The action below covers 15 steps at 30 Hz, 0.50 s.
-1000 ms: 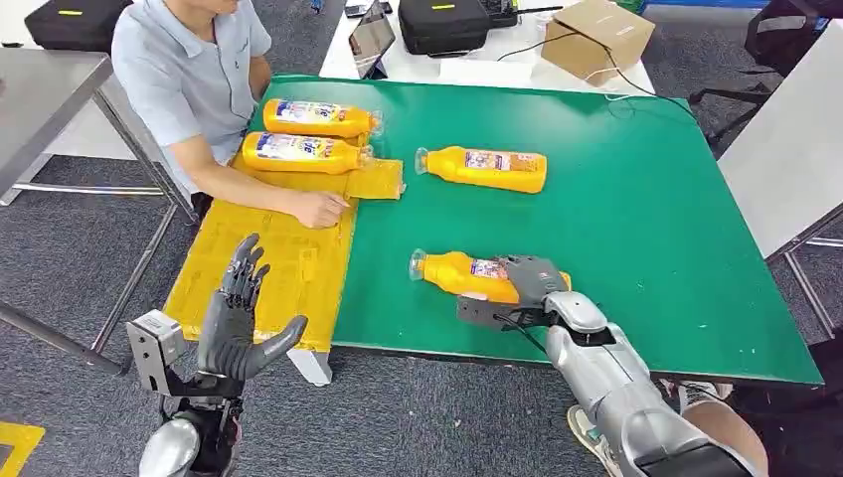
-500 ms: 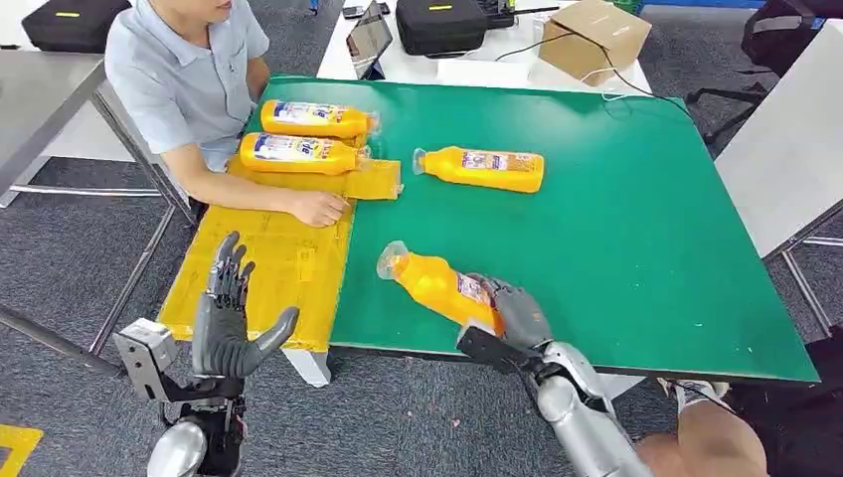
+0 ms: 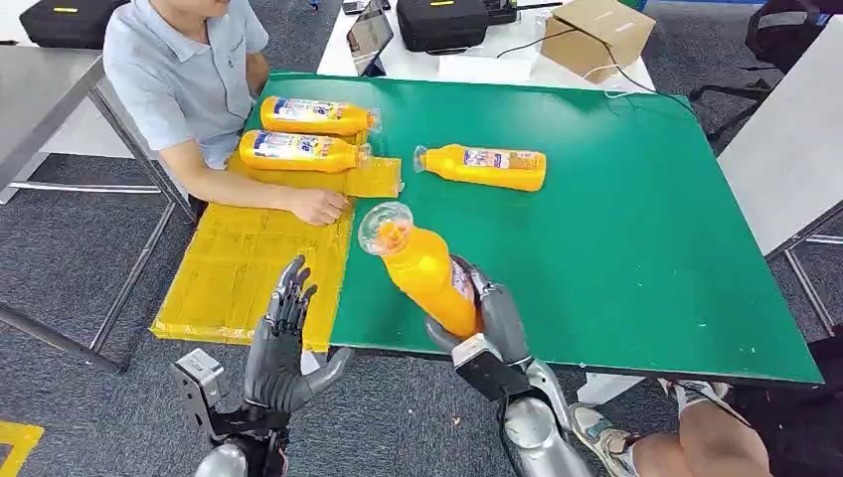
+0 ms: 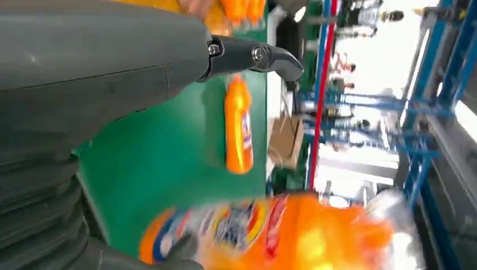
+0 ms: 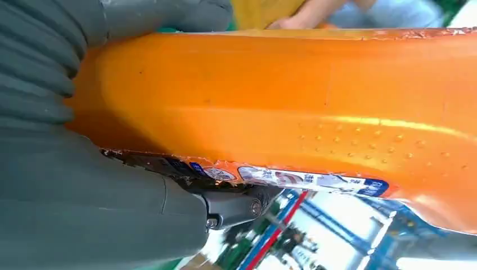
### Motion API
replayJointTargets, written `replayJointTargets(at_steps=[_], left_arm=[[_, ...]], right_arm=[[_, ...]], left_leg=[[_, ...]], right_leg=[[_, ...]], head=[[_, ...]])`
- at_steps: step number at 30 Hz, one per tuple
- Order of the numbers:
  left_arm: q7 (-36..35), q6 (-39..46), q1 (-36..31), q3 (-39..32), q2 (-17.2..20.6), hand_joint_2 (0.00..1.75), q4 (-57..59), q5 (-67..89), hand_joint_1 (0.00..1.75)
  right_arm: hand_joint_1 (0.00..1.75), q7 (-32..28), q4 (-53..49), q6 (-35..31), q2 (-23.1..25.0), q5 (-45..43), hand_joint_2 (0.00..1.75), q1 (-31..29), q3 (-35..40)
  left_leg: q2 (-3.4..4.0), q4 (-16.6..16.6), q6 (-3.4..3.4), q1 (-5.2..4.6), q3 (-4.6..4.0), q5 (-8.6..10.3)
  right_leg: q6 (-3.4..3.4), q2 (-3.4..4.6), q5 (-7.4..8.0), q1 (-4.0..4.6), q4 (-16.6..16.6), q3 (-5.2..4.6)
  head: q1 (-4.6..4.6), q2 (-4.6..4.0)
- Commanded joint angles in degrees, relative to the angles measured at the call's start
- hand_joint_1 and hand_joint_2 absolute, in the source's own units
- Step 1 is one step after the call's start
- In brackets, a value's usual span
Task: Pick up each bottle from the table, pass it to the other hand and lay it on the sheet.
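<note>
Since a second ago we see the orange bottle point(image 3: 425, 273) leave the green table point(image 3: 636, 238): it lay flat under our right hand point(image 3: 484, 316), and now that hand holds it lifted over the table's near edge, tilted, its clear cap end up and away from the palm. Our left hand point(image 3: 281, 343) has moved in from beside the yellow sheet point(image 3: 249, 268) and now stands just beside the held bottle, not touching it.

The right hand's fingers wrap the bottle's lower body. The left hand is upright, palm toward the bottle, fingers spread and thumb out, holding nothing. Beyond the right hand another bottle point(image 3: 485, 166) lies on the table; two bottles point(image 3: 298, 134) lie on the sheet past the left hand, by a person's hand point(image 3: 318, 207).
</note>
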<state>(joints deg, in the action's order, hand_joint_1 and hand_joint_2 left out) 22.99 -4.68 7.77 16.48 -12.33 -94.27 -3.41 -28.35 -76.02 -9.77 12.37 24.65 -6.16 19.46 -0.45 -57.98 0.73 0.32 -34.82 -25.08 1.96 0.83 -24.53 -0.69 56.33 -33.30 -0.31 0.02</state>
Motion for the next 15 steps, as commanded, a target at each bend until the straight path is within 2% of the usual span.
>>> replayJointTargets(at_steps=[1, 6, 11, 15], left_arm=[[-1.1, -0.7, -3.7, -1.2, -1.7, 1.75, 6.4, -3.7, 0.0], [-1.8, -0.8, -6.5, -2.7, -2.2, 1.75, 7.4, -6.7, 0.0], [-0.5, -3.4, -6.6, -2.3, -2.2, 1.75, 5.7, -9.8, 0.0], [-0.4, -3.8, -6.5, -1.8, -1.7, 1.75, 5.0, -9.7, 0.0]], right_arm=[[1.75, 3.4, 12.1, 3.6, -0.3, 1.3, 1.75, -8.7, 8.2], [1.75, 3.7, 20.2, 5.2, 0.8, 4.0, 1.75, -13.3, 11.1], [1.75, 4.8, 27.0, 6.8, 1.9, 6.1, 1.75, -17.0, 14.6], [1.75, 4.7, 30.0, 4.8, 2.1, 9.0, 1.75, -18.0, 16.6]], left_leg=[[0.08, 0.1, -0.02, 0.03, 0.13, 0.0], [0.08, 0.2, 0.0, 0.01, 0.35, 0.04], [0.12, 0.1, 0.03, 0.02, 0.29, 0.03], [0.16, 0.1, 0.03, 0.03, 0.3, 0.0]], right_leg=[[-0.04, 0.02, 0.03, 0.05, -0.1, 0.14], [-0.08, -0.06, 0.03, 0.02, -0.2, 0.38], [-0.09, -0.01, 0.01, -0.01, -0.1, 0.32], [-0.08, 0.04, -0.01, 0.0, -0.1, 0.32]], head=[[0.02, 0.0], [0.02, 0.0], [0.04, 0.0], [0.02, 0.0]])
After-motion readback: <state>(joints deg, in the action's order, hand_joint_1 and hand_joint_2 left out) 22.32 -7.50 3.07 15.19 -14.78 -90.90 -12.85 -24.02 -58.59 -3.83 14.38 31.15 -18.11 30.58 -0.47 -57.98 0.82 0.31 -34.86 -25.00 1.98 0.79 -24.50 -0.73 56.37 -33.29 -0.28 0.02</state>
